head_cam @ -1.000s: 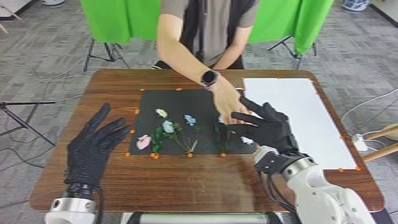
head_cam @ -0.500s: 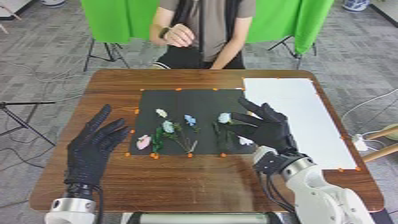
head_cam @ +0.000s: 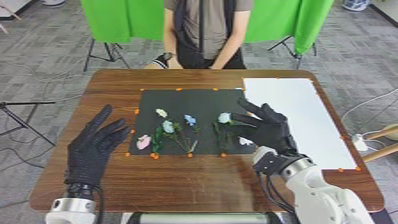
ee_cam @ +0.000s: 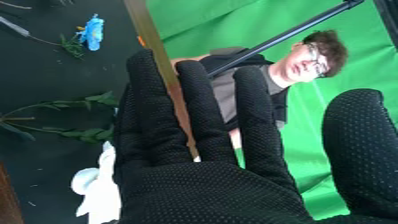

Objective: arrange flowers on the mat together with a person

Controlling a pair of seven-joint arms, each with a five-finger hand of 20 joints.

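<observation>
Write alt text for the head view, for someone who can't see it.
Pink, white and blue flowers with green stems lie on a black mat on a brown table. The robot's open right hand is at the mat's right edge, its open left hand left of the mat; a white sheet lies to the right.

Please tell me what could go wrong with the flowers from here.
The right hand hovers at the mat's right edge, so it might nudge the white flower or the pale blue flower beside it. Toward the mat's left, several stems lie close together, so moving one could drag its neighbours.
</observation>
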